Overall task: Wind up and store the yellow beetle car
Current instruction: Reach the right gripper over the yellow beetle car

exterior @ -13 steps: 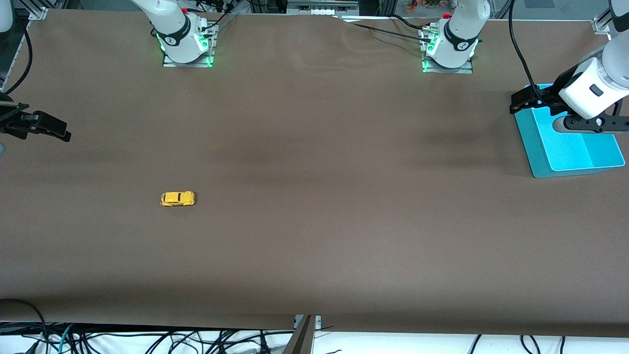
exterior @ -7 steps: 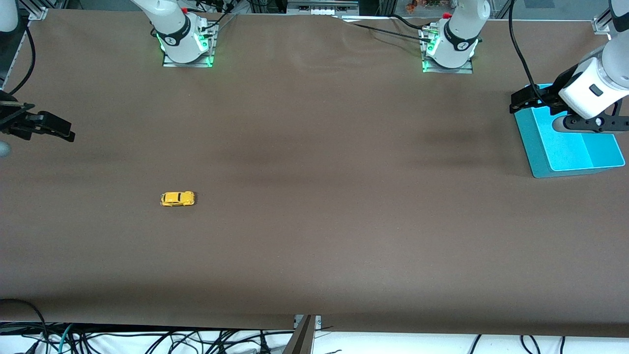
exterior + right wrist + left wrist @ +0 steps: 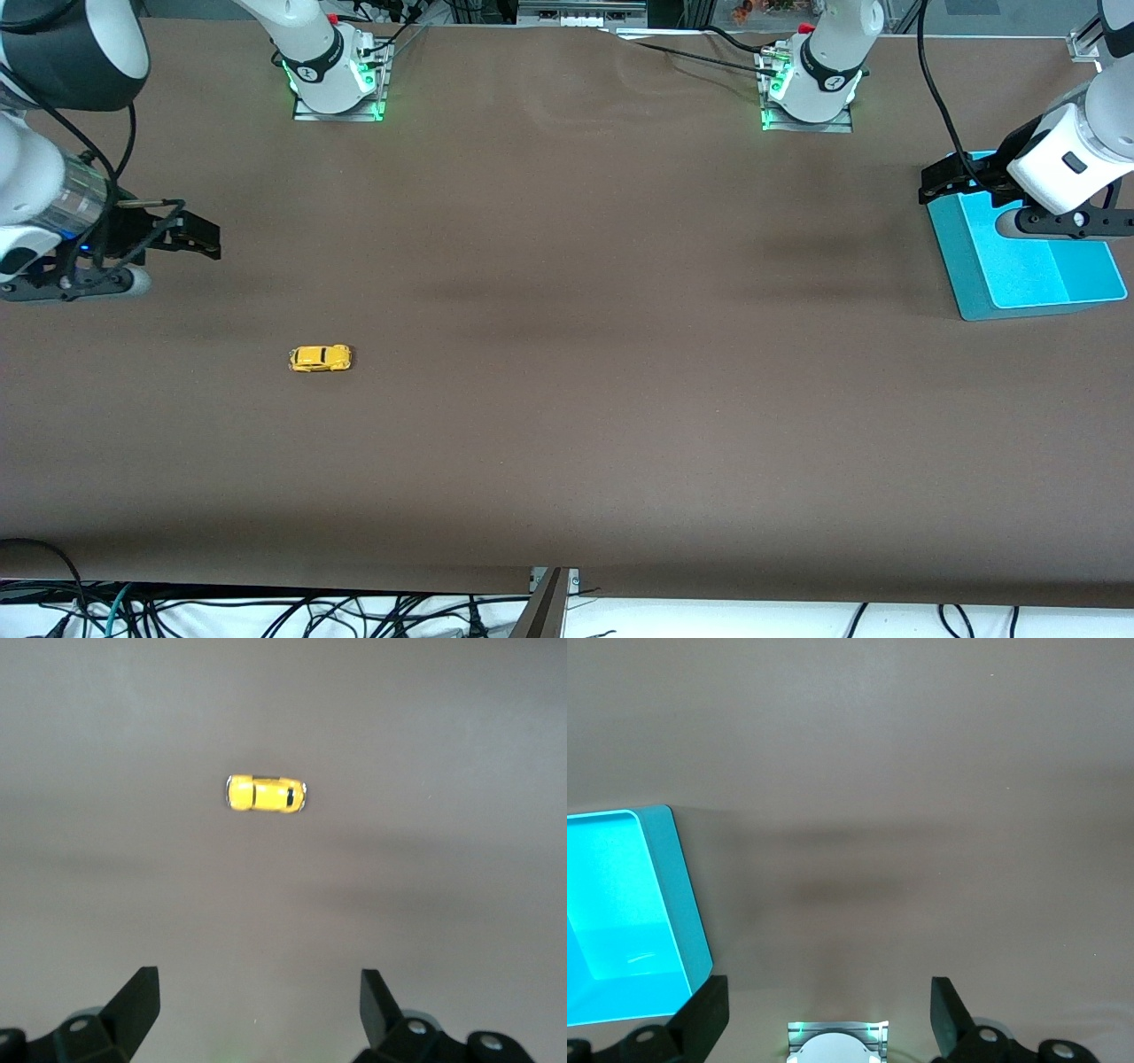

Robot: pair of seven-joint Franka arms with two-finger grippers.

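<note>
Right tool (image 3: 190,232) hangs with its fingers apart and nothing between them, over the brown worktop (image 3: 567,399) at the right arm's end. Yellow beetle car (image 3: 320,358) sits on its wheels on the worktop, nearer the front camera than that tool and well apart from it; the right wrist view shows it ahead of the spread fingers (image 3: 133,1005). Left tool (image 3: 946,180) hangs spread and empty over the turquoise tray (image 3: 974,283) at the left arm's end.
</note>
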